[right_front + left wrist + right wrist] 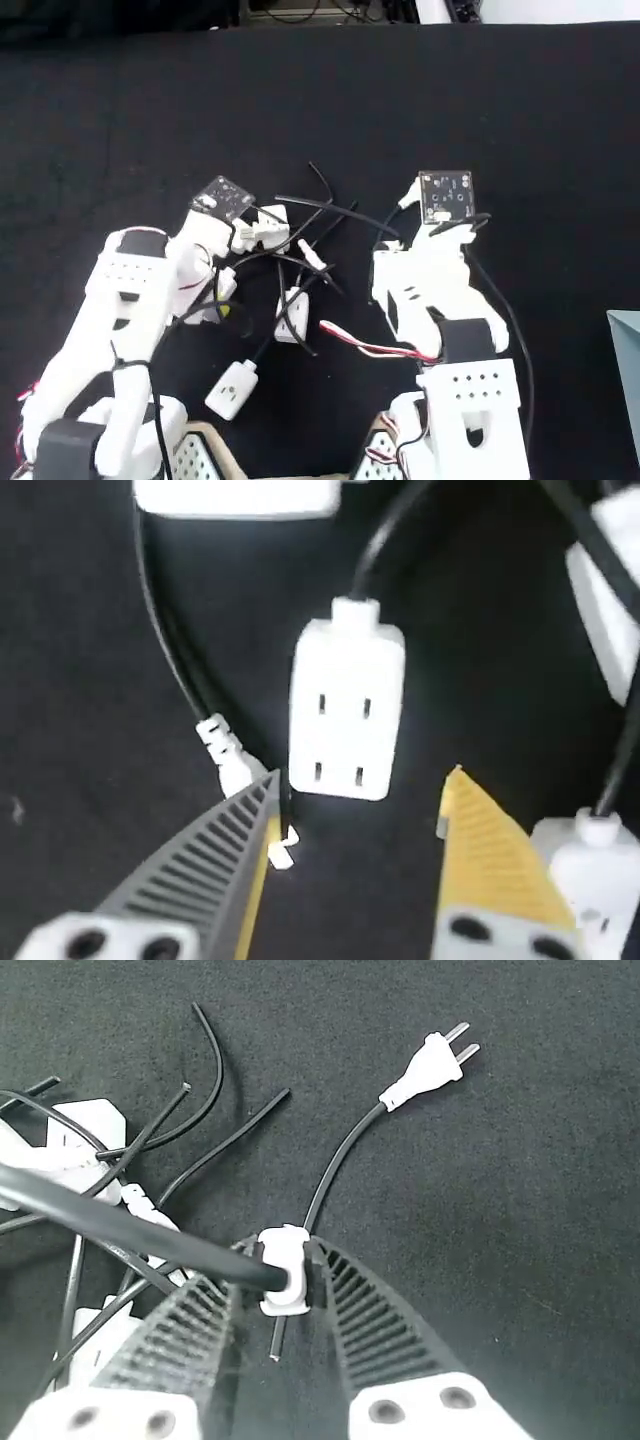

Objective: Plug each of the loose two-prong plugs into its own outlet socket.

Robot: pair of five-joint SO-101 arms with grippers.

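A white outlet socket with two pairs of slots lies flat on the black cloth, its black cord leading away. My left gripper is open just short of it, with one grey and one yellow finger on either side of its near end. A small white plug lies by the grey finger. My right gripper is shut on a small white plug piece on a black cord. A loose two-prong plug lies beyond it, prongs pointing away, also seen in the high view.
Black cords lie tangled between the two arms. More white outlets lie near the table's front, and another rests beside the yellow finger. A teal object sits at the right edge.
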